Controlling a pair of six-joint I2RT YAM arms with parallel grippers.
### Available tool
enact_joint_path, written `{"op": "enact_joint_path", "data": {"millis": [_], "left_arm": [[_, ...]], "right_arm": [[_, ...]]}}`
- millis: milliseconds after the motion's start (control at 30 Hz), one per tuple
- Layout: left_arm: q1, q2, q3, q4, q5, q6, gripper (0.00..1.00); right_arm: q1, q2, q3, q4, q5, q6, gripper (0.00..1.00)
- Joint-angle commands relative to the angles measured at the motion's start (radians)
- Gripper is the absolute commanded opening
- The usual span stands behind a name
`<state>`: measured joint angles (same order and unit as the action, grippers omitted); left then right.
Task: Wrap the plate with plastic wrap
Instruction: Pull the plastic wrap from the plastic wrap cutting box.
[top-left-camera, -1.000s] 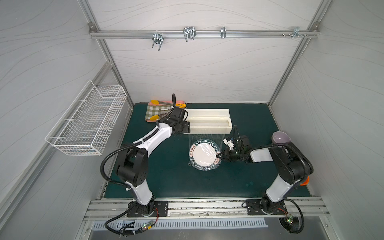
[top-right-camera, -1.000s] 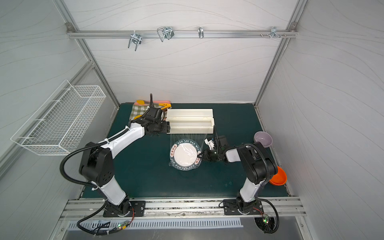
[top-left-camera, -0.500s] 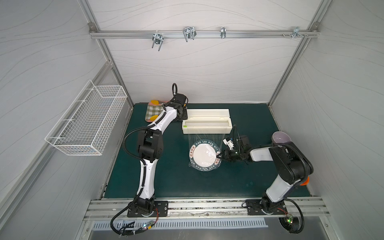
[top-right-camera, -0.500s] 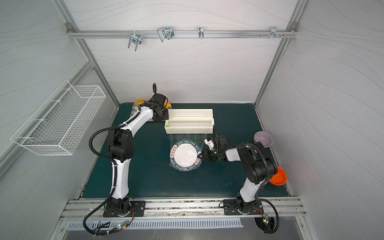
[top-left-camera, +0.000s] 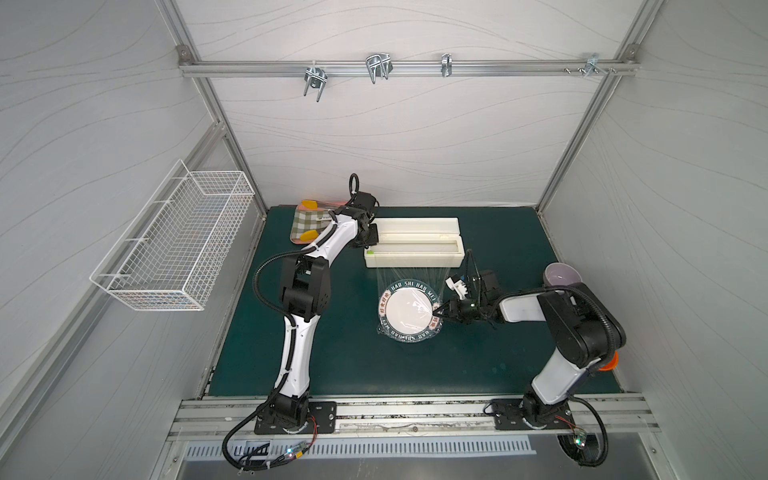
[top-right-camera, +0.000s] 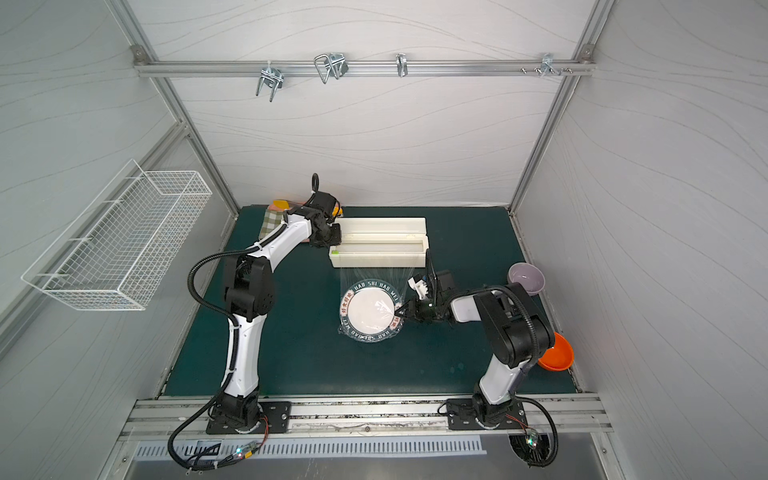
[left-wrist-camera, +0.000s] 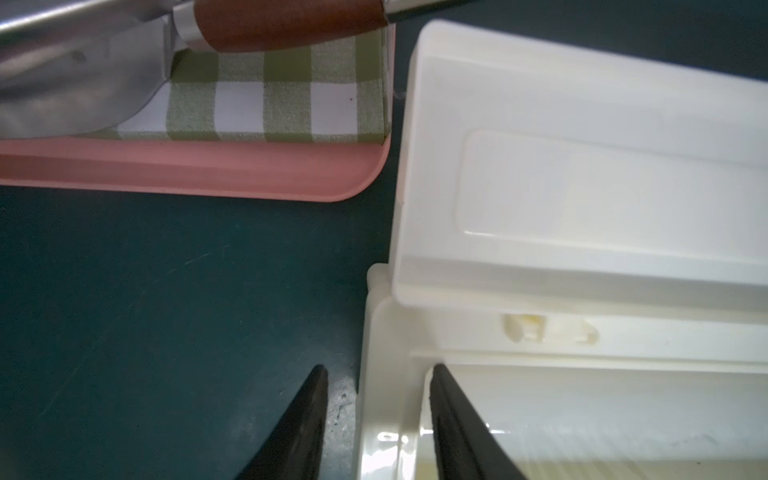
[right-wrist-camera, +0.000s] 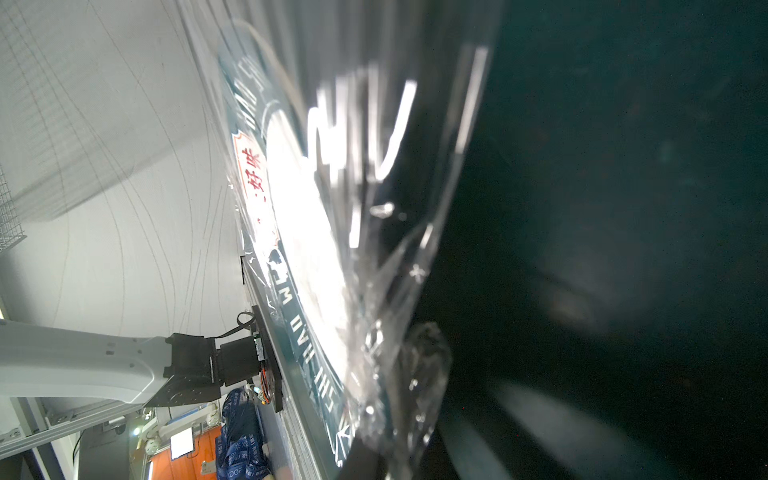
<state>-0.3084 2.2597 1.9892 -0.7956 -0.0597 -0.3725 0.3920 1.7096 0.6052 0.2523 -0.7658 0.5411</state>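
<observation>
On the green table (top-left-camera: 332, 357), a long white dispenser box (top-left-camera: 415, 258) is seen lying open towards the back, with the plate (top-left-camera: 405, 311) set just in front of it. The plastic wrap (top-left-camera: 412, 276) is stretched from the box over the plate. The box's end wall is straddled, not clamped, by the partly open left jaws. The wrap's edge at the plate's rim is pinched by the closed right jaws.

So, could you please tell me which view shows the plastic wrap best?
A top view: the plastic wrap runs from the dispenser box over the plate. The right wrist view shows only a crinkled part close up; the left wrist, no stretched film.
</observation>
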Motion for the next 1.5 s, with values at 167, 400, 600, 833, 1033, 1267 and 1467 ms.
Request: {"op": "enact_joint_path", "data": {"millis": [167,400,600,833,1033,1267,1467], "left_arm": [[0.0,0.035,-0.001,-0.015,-0.016,-0.023,0.27],[0.001,0.04,0.016,0.0,-0.079,-0.101,0.07],[0.015,0.031,0.004,0.05,-0.122,-0.137,0.01],[0.053,0.023,-0.004,0.089,-0.124,-0.185,0.0],[0.071,0.019,-0.011,0.105,-0.104,-0.205,0.0],[0.071,-0.01,-0.088,0.134,-0.088,-0.186,0.0],[0.071,-0.062,-0.204,0.202,-0.05,-0.184,0.08]], "right_arm": [[0.007,0.008,0.015,-0.01,-0.08,-0.024,0.0],[0.017,-0.026,-0.017,-0.037,-0.098,-0.036,0.0],[0.046,-0.063,-0.043,-0.094,-0.117,-0.061,0.0],[0.066,-0.106,-0.091,-0.13,-0.115,-0.061,0.0],[0.077,-0.109,-0.107,-0.181,-0.1,-0.081,0.0],[0.085,-0.064,-0.107,-0.207,-0.086,-0.084,0.0],[0.084,-0.031,-0.094,-0.226,-0.048,-0.081,0.0]]}}
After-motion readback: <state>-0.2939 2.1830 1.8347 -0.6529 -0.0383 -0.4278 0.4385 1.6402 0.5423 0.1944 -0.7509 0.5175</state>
